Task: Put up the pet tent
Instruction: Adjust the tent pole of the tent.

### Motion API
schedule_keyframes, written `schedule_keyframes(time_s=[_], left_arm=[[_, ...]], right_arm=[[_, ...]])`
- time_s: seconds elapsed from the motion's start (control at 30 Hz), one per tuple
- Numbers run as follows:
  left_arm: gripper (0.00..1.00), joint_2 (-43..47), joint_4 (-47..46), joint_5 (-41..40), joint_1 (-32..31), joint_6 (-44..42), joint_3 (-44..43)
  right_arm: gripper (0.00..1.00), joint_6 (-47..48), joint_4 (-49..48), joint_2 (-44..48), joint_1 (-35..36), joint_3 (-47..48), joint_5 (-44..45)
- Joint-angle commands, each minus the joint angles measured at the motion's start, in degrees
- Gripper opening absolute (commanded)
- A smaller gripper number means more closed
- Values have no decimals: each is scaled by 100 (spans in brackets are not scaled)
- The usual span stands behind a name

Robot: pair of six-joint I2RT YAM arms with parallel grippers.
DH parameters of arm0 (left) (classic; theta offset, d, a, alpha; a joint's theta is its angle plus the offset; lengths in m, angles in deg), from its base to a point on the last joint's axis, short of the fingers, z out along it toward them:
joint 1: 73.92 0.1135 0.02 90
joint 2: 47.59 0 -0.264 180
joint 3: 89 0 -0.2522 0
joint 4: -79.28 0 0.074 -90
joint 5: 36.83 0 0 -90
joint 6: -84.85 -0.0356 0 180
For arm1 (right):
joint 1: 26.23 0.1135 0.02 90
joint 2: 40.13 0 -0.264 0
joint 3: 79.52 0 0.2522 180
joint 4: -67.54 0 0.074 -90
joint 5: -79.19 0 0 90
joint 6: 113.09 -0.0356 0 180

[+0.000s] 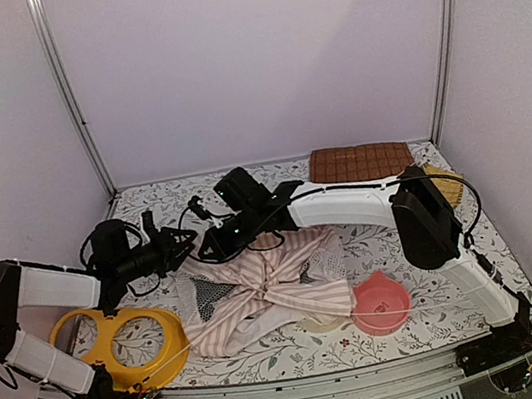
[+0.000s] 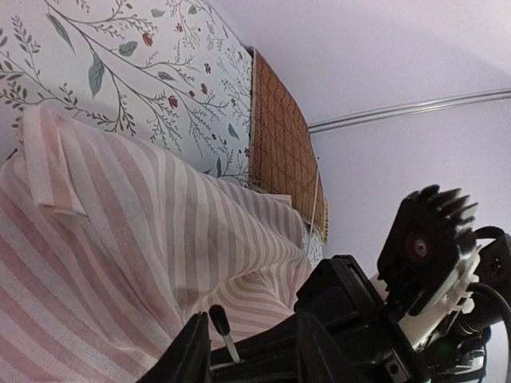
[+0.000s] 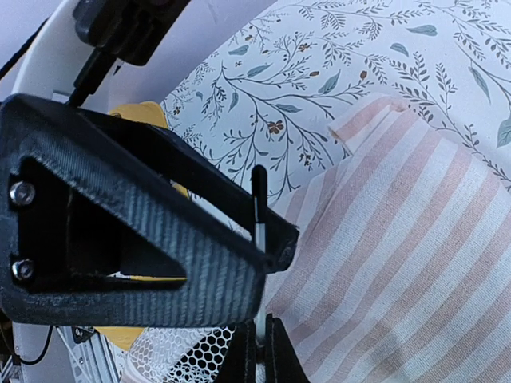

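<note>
Right wrist: pole seemingly between fingers

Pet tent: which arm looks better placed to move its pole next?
Right, probably: the right gripper is shut on the thin pole of the pet tent; the left gripper stands open, holding nothing.

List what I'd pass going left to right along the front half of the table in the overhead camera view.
Yellow two-hole bowl stand → striped pet tent → pink bowl. The brown mat at the back is left out, since it sits above the pink bowl in this picture.
</note>
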State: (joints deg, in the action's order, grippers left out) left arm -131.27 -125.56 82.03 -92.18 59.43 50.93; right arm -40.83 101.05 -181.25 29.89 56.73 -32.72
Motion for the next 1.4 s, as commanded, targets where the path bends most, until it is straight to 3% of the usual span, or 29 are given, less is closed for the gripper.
schedule_keyframes(time_s=[0.0, 0.17, 0.3, 0.63, 0.8, 0.97, 1.2, 1.37], left_arm=[[40, 447, 754, 1, 162, -536, -214], [40, 999, 1725, -599, 607, -1077, -234], [39, 936, 1858, -561, 947, -1255, -132], [34, -257, 805, 168, 1047, -937, -250], [33, -278, 189, 314, 1002, -692, -131], [34, -112, 111, 399, 732, -746, -176], [35, -442, 326, 325, 460, -812, -491], [34, -677, -21, 386, 335, -680, -579]], right_arm=[[0, 69, 121, -145, -45, -21, 54], [0, 49, 111, -136, -46, -51, 93], [0, 34, 74, -163, -45, -44, 24], [0, 25, 49, -385, -80, 147, -37], [0, 42, -114, -502, -185, 231, -94], [0, 147, -260, -603, -204, 371, -67], [0, 347, -235, -726, -213, 660, -2], [0, 376, -184, -747, -210, 657, -10]])
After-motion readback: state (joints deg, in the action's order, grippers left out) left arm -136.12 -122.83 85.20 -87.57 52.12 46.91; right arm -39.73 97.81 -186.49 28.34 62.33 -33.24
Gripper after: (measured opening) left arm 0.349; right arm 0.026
